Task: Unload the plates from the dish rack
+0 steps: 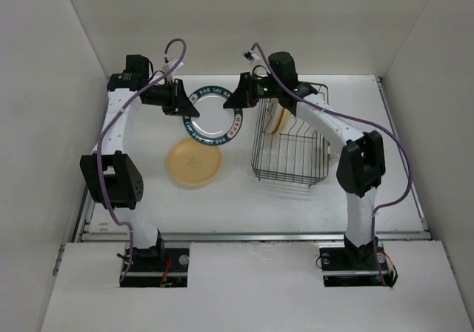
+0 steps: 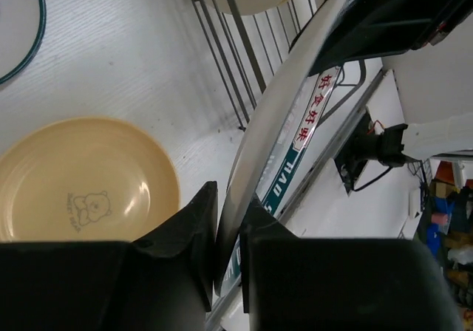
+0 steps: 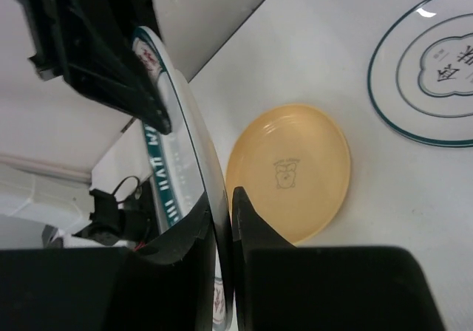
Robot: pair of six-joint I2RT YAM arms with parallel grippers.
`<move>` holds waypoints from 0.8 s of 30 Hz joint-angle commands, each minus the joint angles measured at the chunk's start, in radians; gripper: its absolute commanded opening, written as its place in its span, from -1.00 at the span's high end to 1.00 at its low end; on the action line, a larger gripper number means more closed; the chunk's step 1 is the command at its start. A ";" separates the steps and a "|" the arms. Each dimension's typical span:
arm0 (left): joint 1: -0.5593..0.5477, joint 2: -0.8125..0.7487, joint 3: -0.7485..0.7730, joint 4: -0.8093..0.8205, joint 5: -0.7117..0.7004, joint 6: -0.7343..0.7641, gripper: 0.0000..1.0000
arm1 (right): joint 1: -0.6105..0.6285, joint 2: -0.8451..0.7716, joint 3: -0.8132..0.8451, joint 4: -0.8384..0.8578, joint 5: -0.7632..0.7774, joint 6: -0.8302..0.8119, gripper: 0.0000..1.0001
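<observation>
Table (image 1: 244,198): white, flat, with a faintly ribbed surface in the wrist views.
Walls (image 1: 222,21): plain white panels closing in the table on the left, back and right.
Rail (image 1: 252,236): a thin metal strip along the table's near edge.
Front board (image 1: 252,287): a white panel nearest the camera, with two dark cut-outs.
Clutter (image 2: 446,198): blurred orange and blue shapes beyond the table's edge, too small to identify.

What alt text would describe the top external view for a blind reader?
The left gripper and right gripper both grip one white round plate with a dark green rim band, at opposite edges. A round yellow-orange plate lies on the white table nearby; a black wire dish rack holding a cream plate stands to the right.
</observation>
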 commanded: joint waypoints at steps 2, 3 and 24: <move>-0.009 -0.003 0.006 0.050 0.009 -0.060 1.00 | 0.045 -0.033 0.008 0.097 -0.034 0.036 1.00; 0.000 -0.003 0.015 0.050 0.028 -0.070 1.00 | 0.045 -0.024 0.020 0.079 -0.034 0.036 1.00; 0.122 0.354 0.261 0.269 -0.199 -0.551 1.00 | 0.036 -0.233 0.111 -0.228 0.942 -0.036 -0.69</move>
